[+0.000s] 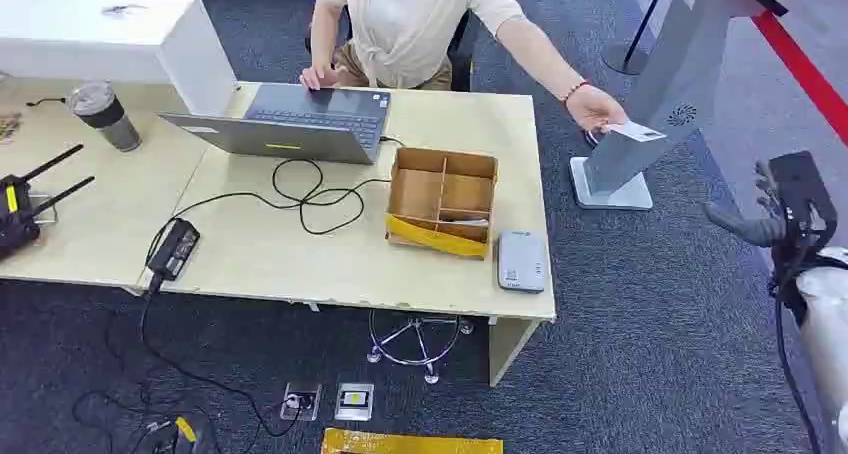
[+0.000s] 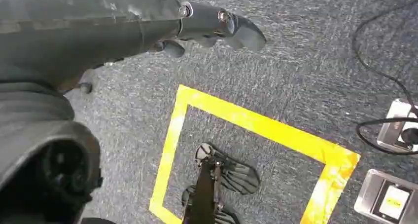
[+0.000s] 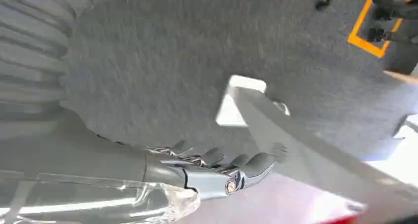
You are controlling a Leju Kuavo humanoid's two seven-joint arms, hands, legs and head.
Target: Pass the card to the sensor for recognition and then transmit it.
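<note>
A person seated behind the table reaches out and holds a white card [image 1: 636, 131] in one hand [image 1: 598, 109], beside the slanted grey stand [image 1: 655, 94]. A grey card reader [image 1: 521, 261] lies flat at the table's front right corner. My right hand [image 1: 765, 211] is raised at the right edge, well to the right of the card and a little below it, fingers stretched out [image 3: 217, 167] and holding nothing. The stand's base [image 3: 236, 103] lies beyond its fingertips. My left hand [image 2: 207, 29] hangs over the carpet, loose, with nothing in it.
The light wooden table [image 1: 300, 269] carries a laptop [image 1: 300, 124], a cardboard divider box [image 1: 442, 201], a black cable and power brick [image 1: 173, 249], and a tumbler [image 1: 103, 116]. A red barrier belt [image 1: 800, 64] runs at the far right. Yellow floor tape [image 2: 256, 123] and floor sockets [image 2: 389, 199] lie below.
</note>
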